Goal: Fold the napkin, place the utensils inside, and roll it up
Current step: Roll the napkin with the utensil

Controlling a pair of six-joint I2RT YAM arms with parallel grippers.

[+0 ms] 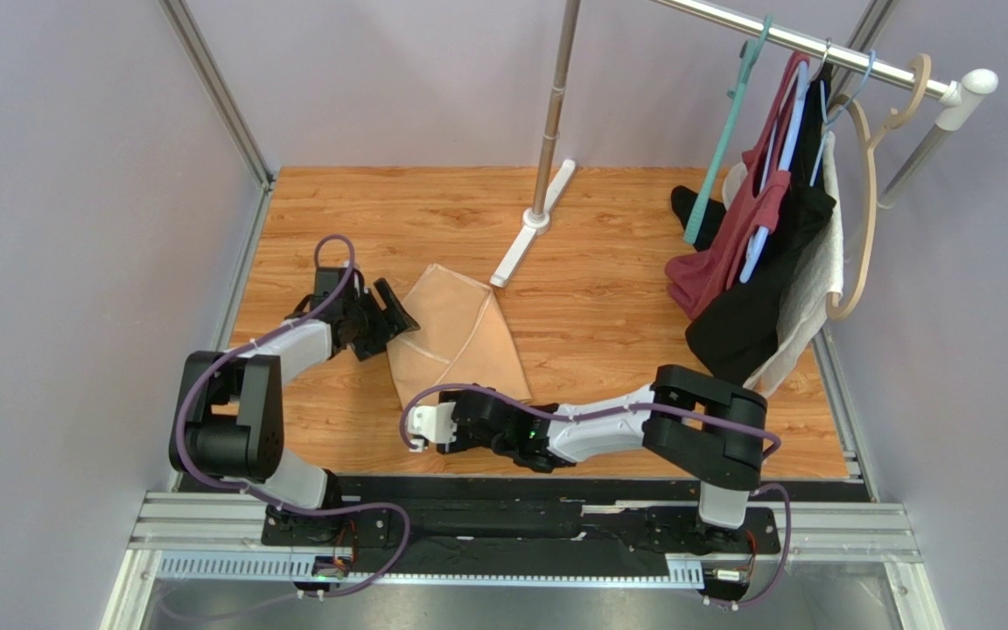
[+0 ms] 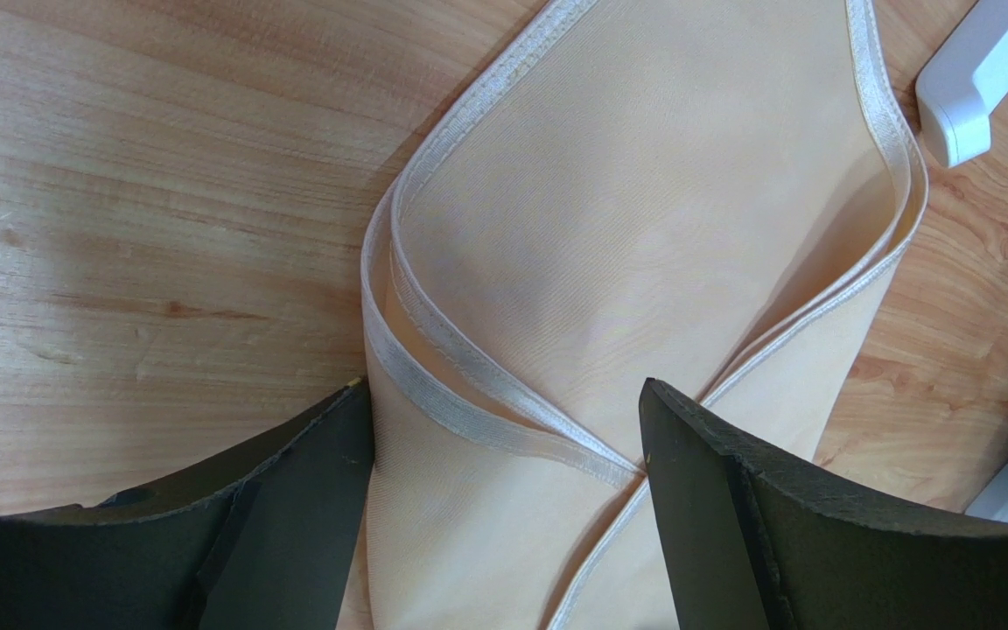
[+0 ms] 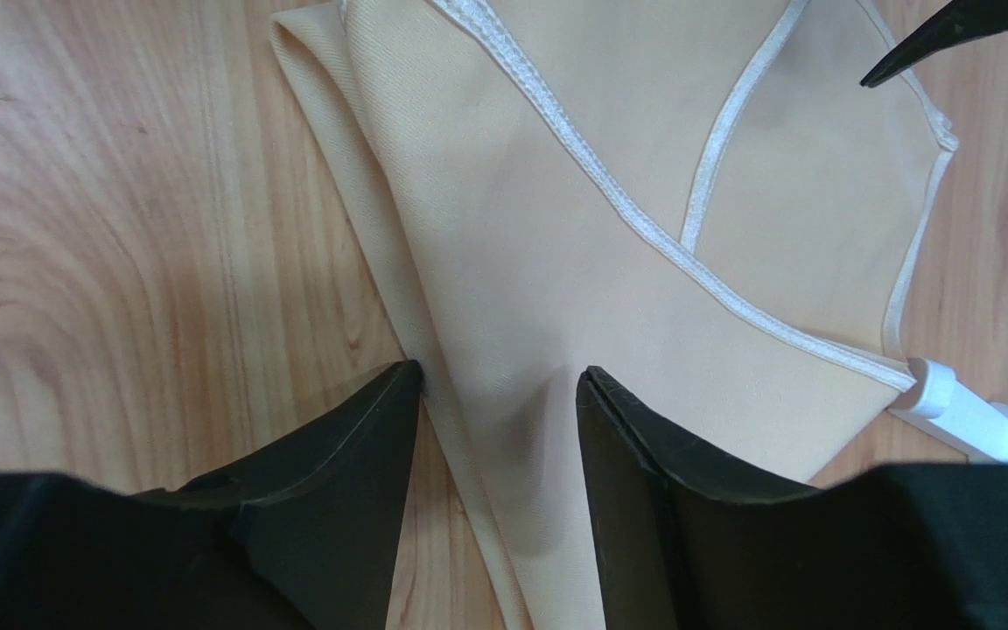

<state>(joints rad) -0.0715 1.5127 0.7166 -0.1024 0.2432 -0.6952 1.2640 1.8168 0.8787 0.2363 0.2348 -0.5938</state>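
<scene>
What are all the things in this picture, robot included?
napkin: one, peach-tan, folded, on the left half of the table.
table: one, wood-brown, under everything.
pole: one, metal, far middle; its white foot lies beside the napkin's far corner.
rail: one, metal, top right.
hangers: several, teal, blue and tan, on the rail.
garments: three, dark red, black and white, hanging at the right.
left gripper: one, black, open, astride the napkin's left edge.
right gripper: one, black, open, astride the napkin's near fold.
</scene>
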